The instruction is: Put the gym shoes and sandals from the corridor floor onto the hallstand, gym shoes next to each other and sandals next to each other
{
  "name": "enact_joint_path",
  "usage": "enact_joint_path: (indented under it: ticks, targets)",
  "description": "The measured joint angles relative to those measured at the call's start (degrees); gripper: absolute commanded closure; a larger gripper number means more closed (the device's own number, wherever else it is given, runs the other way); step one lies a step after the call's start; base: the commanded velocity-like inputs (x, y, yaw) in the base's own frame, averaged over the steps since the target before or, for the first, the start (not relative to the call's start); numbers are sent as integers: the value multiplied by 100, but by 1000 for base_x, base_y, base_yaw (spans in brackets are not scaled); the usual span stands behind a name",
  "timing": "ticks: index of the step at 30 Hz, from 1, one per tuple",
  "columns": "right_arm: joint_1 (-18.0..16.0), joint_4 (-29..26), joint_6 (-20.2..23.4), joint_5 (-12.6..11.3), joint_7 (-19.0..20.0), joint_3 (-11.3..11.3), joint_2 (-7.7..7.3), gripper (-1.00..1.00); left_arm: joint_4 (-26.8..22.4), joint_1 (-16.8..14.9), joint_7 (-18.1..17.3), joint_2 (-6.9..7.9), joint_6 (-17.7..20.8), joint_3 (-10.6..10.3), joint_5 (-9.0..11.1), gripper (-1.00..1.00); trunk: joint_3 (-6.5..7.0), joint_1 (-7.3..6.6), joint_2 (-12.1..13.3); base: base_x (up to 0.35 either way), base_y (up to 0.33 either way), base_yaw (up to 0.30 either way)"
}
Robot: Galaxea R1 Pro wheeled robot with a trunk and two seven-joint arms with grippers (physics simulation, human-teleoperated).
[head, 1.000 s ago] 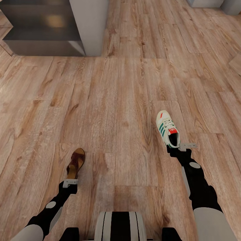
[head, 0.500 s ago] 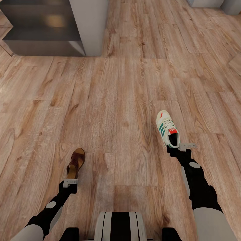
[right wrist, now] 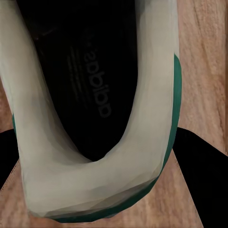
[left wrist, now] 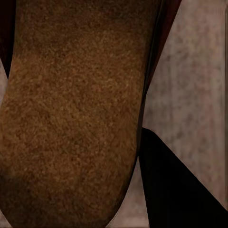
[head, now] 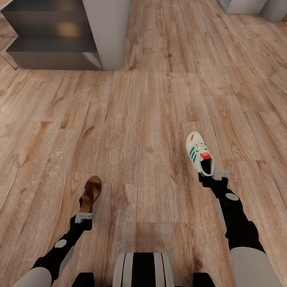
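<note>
Both grippers loaded, seen from the head view: left gripper pinching the heel end of a dark brown leather slip-on sandal with a tan footbed, right gripper clamped on the heel of a white lace-up sneaker with green side stripes and a red-orange tongue. Each shoe carried toe-forward ahead of its arm, over light brown wood-grain plank flooring; clearance from the planks hard to judge from above. Far ahead at the upper left, a pale grey-white upright panel with dark steps beside it, probably part of a staircase, well apart from both shoes. Second sneaker and second sandal nowhere among these planks. Judged progress: early, one of each pair in hand, nothing on the rack yet, carrying and placing to come, then the other two and the pairing side by side. Along the left wrist view, tan suede-like footbed very close, a dark finger against its edge, blurred floor beyond. Along the right wrist view, sneaker's white heel collar with a green edge wrapped around a black insole, dark fingers flanking the heel, wood grain beside it. Flooring flat, matte and bare around the robot; more pale furniture bases at the far upper right.
</note>
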Motion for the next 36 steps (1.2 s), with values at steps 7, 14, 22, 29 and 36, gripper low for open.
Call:
enact_joint_path:
  ticks: [7,14,22,29,36]
  targets:
    - [38,1,-15,1,8,3,0,100,8,0,0,-8,0,-7,0,100,155,-18,9,0,0,0]
    - [103,-88,-28,8,7,0,-8,100,17,0,0,-12,0,-8,1,100,310,-36,19,0,0,0]
    - [106,-307,-19,16,0,-2,-9,100,17,0,5,-9,0,9,9,100,497,-57,29,0,0,-14]
    - [139,-317,-9,17,1,-10,-9,100,21,0,9,-15,6,10,14,100,714,-75,39,0,0,-64]
    - [151,-312,-9,17,2,-4,-9,100,25,0,17,-17,15,19,17,100,932,-93,48,0,0,-64]
